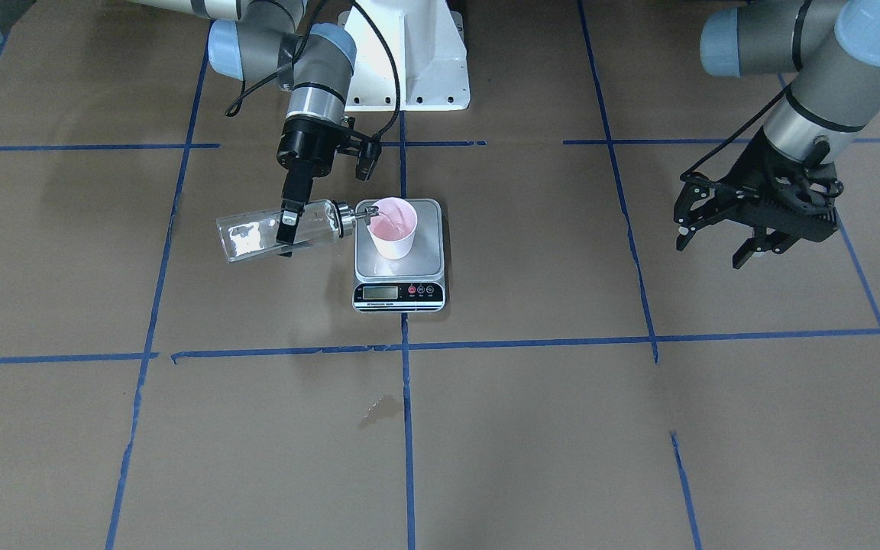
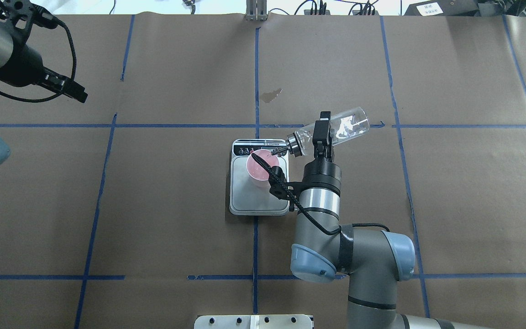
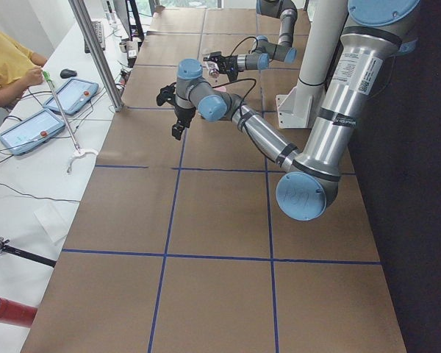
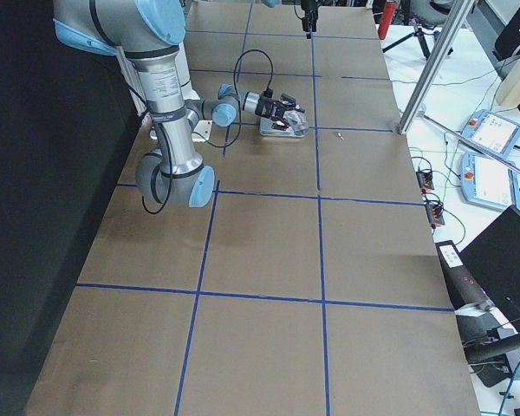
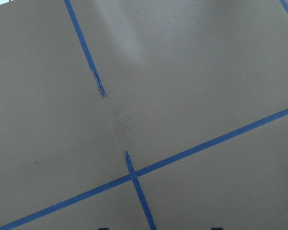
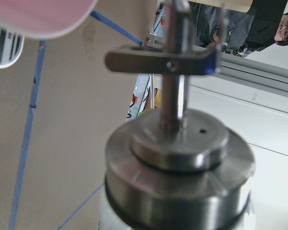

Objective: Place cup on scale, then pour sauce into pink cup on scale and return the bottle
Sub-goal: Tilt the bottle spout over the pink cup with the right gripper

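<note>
The right end effector [image 1: 287, 229] clamps the bottle [image 1: 245, 238], which is tipped nearly level with its spout over the cup [image 1: 393, 227] on the scale [image 1: 398, 263]. The left end effector [image 1: 711, 252] hangs spread and empty, well apart.

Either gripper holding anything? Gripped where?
Right gripper holds the bottle around its glass body, near the middle, spout at the cup. Left gripper is open and empty.

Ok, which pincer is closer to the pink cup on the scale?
Right. The right pincer grips the tilted bottle beside the cup, spout at its rim. The left pincer hangs open, far off on the other side.
</note>
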{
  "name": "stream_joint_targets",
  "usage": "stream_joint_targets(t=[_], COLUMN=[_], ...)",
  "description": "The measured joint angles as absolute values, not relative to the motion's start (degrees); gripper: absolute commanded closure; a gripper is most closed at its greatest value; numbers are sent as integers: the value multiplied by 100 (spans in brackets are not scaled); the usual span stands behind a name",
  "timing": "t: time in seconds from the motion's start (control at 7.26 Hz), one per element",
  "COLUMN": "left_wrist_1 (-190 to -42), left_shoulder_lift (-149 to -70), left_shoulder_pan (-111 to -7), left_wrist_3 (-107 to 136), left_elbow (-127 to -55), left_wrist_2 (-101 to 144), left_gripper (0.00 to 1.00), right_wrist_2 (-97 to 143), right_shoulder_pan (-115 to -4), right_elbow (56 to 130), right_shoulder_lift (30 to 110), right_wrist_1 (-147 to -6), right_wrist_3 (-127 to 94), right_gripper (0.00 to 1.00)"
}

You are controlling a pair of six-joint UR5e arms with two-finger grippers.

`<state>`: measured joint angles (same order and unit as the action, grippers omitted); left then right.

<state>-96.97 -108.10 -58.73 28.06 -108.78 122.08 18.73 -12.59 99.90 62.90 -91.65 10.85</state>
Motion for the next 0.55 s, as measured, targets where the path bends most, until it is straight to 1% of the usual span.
stream_joint_targets(t=[0.55], left_wrist_1=[-9698], left_shoulder_lift=[-10811], left_shoulder_pan=[-5880], left_wrist_3=[2818], left_elbow=[-10886], left_wrist_2=[12338], left_gripper=[22], right_wrist_2=[1833], right_shoulder_pan=[-1265], right_elbow=[10279], right_shoulder_lift=[6475], right_wrist_1=[-9178], right_wrist_3=[1860], right_gripper=[100])
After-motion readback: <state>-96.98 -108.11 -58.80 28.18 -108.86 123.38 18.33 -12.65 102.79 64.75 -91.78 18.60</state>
